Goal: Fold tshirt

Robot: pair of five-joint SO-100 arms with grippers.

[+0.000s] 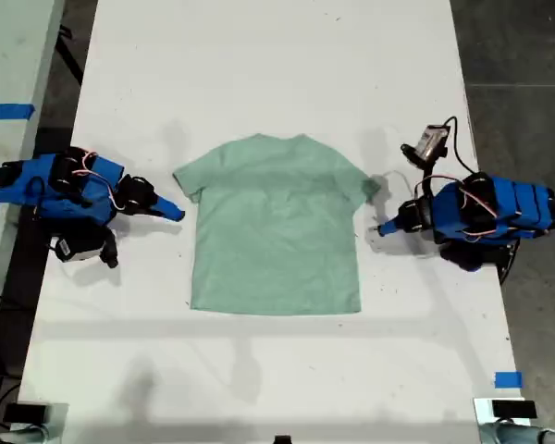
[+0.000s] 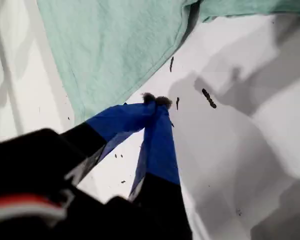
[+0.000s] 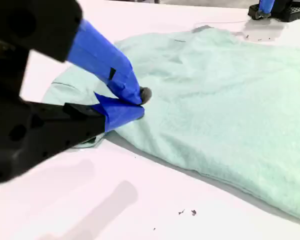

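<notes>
The pale mint-green tshirt [image 1: 277, 231] lies flat and spread out on the white table [image 1: 277, 55], neck toward the exterior view's top. My first gripper [image 1: 381, 228] is shut just off the shirt's edge at the exterior view's right, below that sleeve. In the first wrist view its blue tips [image 2: 155, 101] meet over bare table beside the tshirt [image 2: 115, 45]. My second gripper [image 1: 178, 215] is shut beside the opposite sleeve, at the exterior view's left. Its tips [image 3: 140, 102] hold nothing, with the tshirt [image 3: 230, 100] stretching away behind them.
Small dark specks [image 2: 208, 98] lie on the table near my first gripper. A blue tape mark [image 1: 507, 379] sits at the exterior view's lower right. A small device on a cable [image 1: 432, 143] stands above the first arm. Dark floor [image 1: 518, 55] borders the table.
</notes>
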